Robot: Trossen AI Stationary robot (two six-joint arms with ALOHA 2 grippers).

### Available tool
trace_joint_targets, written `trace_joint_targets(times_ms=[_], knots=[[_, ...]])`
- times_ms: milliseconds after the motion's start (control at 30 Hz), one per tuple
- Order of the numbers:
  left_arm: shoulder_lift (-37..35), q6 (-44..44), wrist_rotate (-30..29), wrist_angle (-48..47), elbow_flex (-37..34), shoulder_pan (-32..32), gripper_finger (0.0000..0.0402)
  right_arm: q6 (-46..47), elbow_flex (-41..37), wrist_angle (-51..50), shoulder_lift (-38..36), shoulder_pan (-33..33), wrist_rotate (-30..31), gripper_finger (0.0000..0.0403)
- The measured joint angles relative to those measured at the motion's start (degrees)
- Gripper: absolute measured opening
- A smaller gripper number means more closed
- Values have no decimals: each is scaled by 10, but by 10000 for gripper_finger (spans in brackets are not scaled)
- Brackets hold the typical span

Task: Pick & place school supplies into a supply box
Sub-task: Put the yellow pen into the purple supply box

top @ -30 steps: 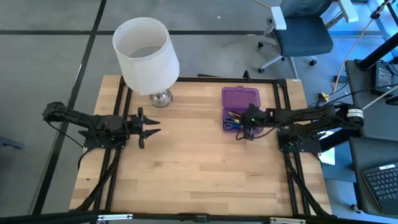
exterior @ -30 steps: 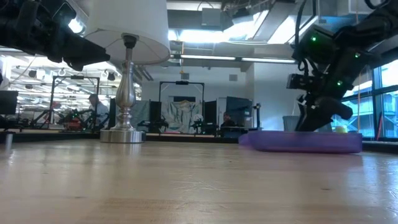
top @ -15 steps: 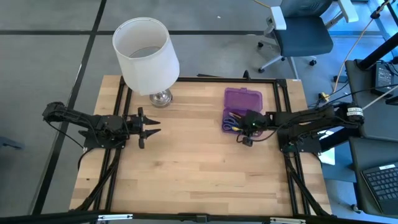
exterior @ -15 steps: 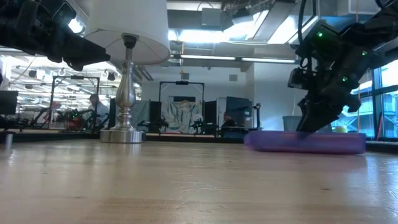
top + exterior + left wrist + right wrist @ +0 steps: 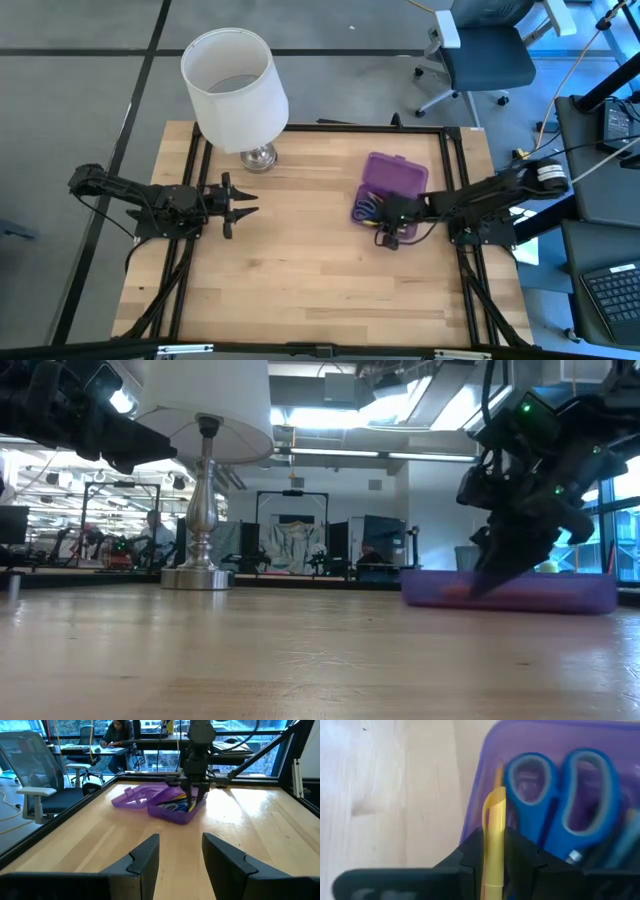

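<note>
While the left end effector (image 5: 238,204) waits released, well apart, a yellow pencil (image 5: 493,840) is gripped by the right end effector (image 5: 386,226) at the open purple box (image 5: 384,186), its length aligned with the scissors (image 5: 565,800) inside.

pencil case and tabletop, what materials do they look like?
Pencil case: probably plastic, translucent purple and glossy; the supplies show through its wall. Tabletop: looks like wood, pale planks with visible grain and seams and a light sheen; solid or laminate, cannot tell.
</note>
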Motion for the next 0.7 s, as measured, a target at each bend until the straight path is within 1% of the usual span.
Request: trace_joint_targets(times_ms=[133,200,300,500,700], knots=[[0,-5,1,0,0,0,141,10,2,103,66,19,-6,71],[0,-9,0,0,0,0,141,9,14,133,94,31,-12,71],[0,-10,1,0,0,0,141,2,47,137,129,49,-18,71],[0,-17,4,0,0,0,141,-23,136,123,198,80,-67,71],[0,-17,4,0,0,0,141,-24,243,122,284,107,-67,71]])
